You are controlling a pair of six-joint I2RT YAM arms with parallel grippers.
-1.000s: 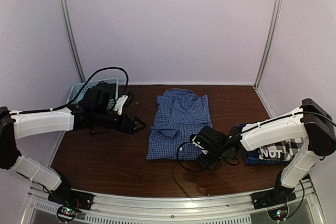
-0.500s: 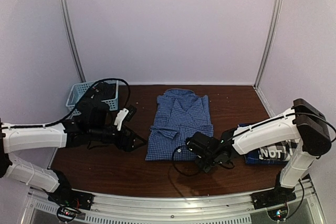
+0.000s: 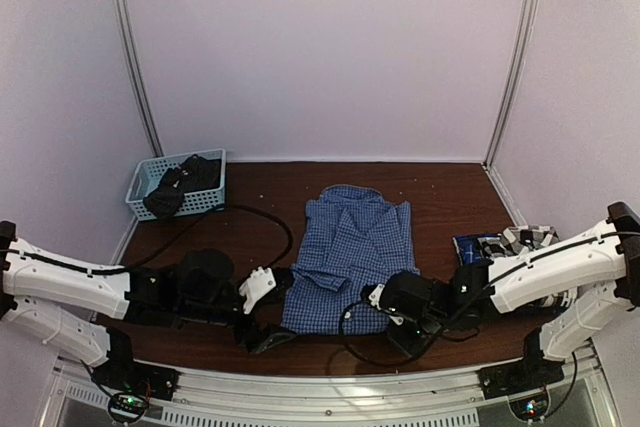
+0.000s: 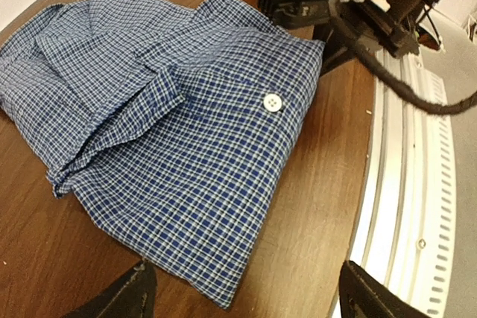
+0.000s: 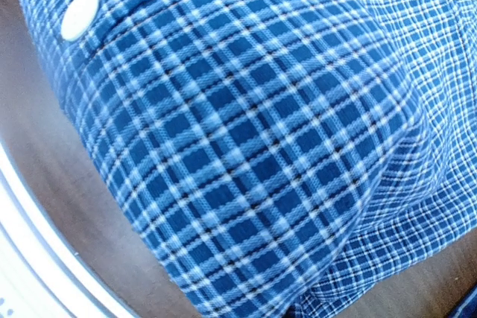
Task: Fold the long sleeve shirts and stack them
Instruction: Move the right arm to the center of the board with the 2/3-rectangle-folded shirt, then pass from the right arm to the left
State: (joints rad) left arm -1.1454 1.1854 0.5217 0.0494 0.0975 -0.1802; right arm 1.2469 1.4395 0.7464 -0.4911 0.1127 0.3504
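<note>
The blue fine-check shirt (image 3: 348, 252) lies folded in the middle of the table, with a white button (image 4: 273, 102) near its hem. My right gripper (image 3: 386, 305) sits at its near right corner, shut on the cloth. That cloth (image 5: 246, 147) bulges up and fills the right wrist view, hiding the fingers. My left gripper (image 3: 266, 315) is open and low at the near left corner. That corner (image 4: 223, 299) lies between its two black fingertips (image 4: 134, 296). The black-and-white plaid shirt (image 3: 525, 240) rests folded at the right edge on a darker blue plaid one (image 3: 468, 247).
A light blue lattice basket (image 3: 143, 184) holding dark cloth stands at the back left. The metal rail (image 4: 417, 184) runs along the table's near edge, close in front of both grippers. Cables from both arms trail over the brown table (image 3: 250, 222).
The left arm swung from near the basket down to the shirt's near left corner. The right gripper shut at the near right corner, and the shirt shifted slightly right.
</note>
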